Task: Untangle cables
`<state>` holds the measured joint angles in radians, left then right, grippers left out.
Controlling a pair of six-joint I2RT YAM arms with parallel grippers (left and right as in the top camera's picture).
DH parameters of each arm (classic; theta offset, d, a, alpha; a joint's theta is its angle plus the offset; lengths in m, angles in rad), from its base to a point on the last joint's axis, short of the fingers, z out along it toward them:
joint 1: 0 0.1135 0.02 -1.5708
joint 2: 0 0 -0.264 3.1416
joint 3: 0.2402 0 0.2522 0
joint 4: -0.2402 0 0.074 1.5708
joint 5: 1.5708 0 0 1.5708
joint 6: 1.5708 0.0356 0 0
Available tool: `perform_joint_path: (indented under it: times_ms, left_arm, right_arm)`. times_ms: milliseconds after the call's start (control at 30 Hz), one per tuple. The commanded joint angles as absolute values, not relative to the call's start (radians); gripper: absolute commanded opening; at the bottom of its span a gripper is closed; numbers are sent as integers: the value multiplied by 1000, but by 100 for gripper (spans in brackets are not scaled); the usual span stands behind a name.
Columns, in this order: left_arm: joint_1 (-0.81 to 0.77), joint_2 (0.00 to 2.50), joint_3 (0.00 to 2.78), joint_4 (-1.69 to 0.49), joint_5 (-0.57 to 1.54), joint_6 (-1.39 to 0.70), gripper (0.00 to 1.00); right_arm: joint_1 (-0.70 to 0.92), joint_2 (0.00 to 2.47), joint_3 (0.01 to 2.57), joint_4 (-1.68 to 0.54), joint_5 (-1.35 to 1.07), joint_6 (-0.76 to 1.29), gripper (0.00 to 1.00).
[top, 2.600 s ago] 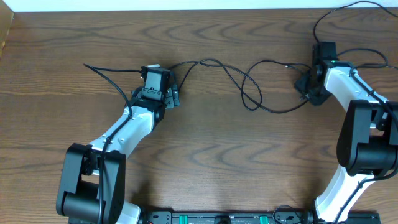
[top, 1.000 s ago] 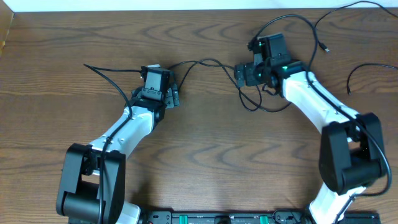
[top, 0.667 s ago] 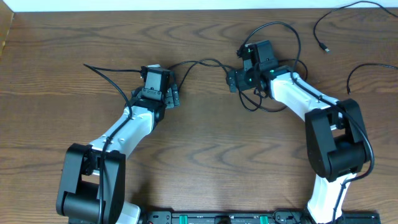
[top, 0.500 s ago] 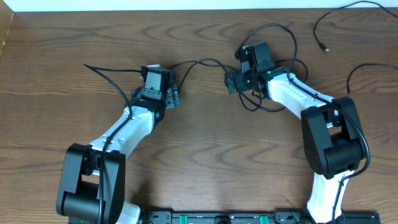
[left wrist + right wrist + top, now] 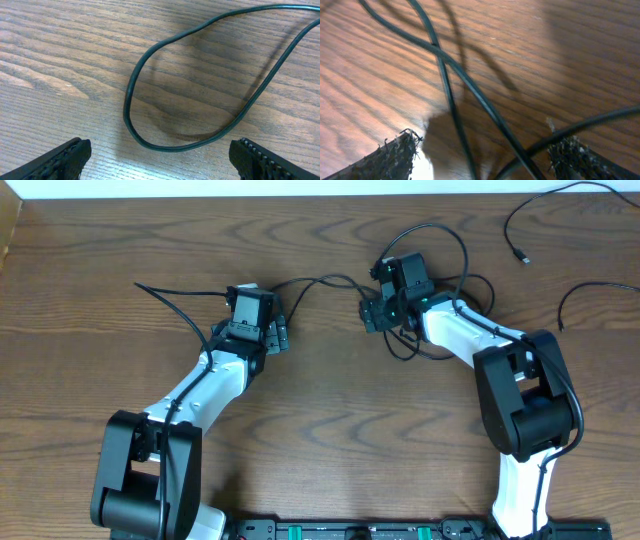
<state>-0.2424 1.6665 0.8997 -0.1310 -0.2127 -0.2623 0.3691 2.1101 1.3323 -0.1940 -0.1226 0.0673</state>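
A thin black cable (image 5: 330,278) runs from beside my left gripper (image 5: 278,335) across the table to a tangle of loops (image 5: 440,230) around my right gripper (image 5: 368,312). In the left wrist view my left gripper (image 5: 162,155) is open just above the table, and a loop of the cable (image 5: 131,95) lies ahead of its fingers. In the right wrist view my right gripper (image 5: 485,152) is open and low, and crossing black strands (image 5: 447,65) pass between its fingers (image 5: 402,150).
Two more thin black cables lie at the far right: one with a plug (image 5: 520,256) near the back edge, one (image 5: 585,288) by the right edge. The thin black cord (image 5: 165,290) left of the left arm is the arm's own. The table is dark wood.
My right arm has swung from the far right to the cable crossing at the middle, and a cable loop now arches behind it. The left arm has not moved.
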Motion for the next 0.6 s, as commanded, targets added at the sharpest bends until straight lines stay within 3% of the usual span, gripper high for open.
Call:
perform_joint_path:
  times_ms: [0,233,333,433,567]
  left_arm:
    - [-239,1666,899,-134,-229,-268,93]
    - [-239,1666,899,-146,-229,-268,93]
    - [-239,1666,899,-153,-229,-268,94]
    - [-239,1666,899,-153,-229,-268,93]
    - [-239,1666,899,-153,-229,-268,93]
  right_arm:
    - [381,2145,1327,-200,-130,65,85]
    - [386,2146,1327,-198,-131,39,86]
    - [402,2146,1327,-199,-130,23,76]
    - [426,2146,1327,-201,-129,-3,60]
    - [440,2146,1327,-201,-94,-5,49]
